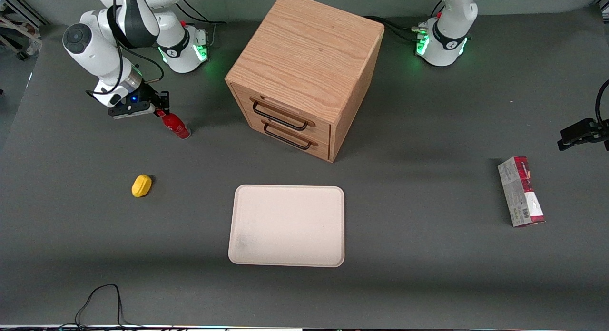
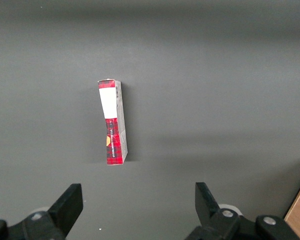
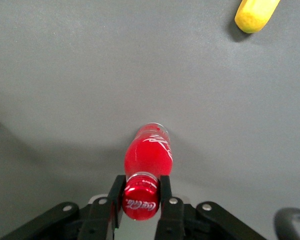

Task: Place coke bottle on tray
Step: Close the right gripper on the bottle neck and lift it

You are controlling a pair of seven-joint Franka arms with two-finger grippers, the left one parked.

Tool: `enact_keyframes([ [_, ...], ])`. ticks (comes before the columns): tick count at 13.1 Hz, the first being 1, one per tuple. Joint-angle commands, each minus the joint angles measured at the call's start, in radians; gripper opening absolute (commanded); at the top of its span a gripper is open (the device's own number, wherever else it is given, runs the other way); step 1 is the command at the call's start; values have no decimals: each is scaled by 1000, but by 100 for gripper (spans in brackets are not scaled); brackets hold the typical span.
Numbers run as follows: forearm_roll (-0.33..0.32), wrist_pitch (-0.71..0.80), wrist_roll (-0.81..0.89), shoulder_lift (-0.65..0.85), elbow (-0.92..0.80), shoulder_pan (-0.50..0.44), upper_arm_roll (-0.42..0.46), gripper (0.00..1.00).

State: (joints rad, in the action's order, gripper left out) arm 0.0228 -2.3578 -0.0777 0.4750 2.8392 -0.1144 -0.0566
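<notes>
The small red coke bottle [image 1: 175,124] stands upright on the grey table near the working arm's base, farther from the front camera than the tray. My right gripper [image 1: 161,111] is shut on its cap. In the right wrist view the fingers [image 3: 165,191] press both sides of the red cap, and the bottle [image 3: 148,159] hangs down to the table. The cream tray [image 1: 287,225] lies flat nearer the front camera, in front of the oak cabinet, with nothing on it.
An oak drawer cabinet [image 1: 304,74] stands in the middle of the table. A yellow lemon-shaped lump [image 1: 141,185] lies nearer the front camera than the bottle; it also shows in the right wrist view [image 3: 255,14]. A red and white carton [image 1: 521,191] lies toward the parked arm's end.
</notes>
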Motion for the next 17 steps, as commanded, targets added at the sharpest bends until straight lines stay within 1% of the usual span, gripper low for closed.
enact_keyframes([
  [1,-3,-46,24,30,57,-11,-3,0],
  [3,-3,-26,27,30,33,-11,-3,0],
  [9,-3,236,32,19,-191,-7,-5,0],
  [13,-3,477,32,-125,-499,-5,-6,0],
  [14,-3,536,48,-174,-596,-2,-8,0],
  [17,-3,765,59,-382,-948,1,-14,0],
])
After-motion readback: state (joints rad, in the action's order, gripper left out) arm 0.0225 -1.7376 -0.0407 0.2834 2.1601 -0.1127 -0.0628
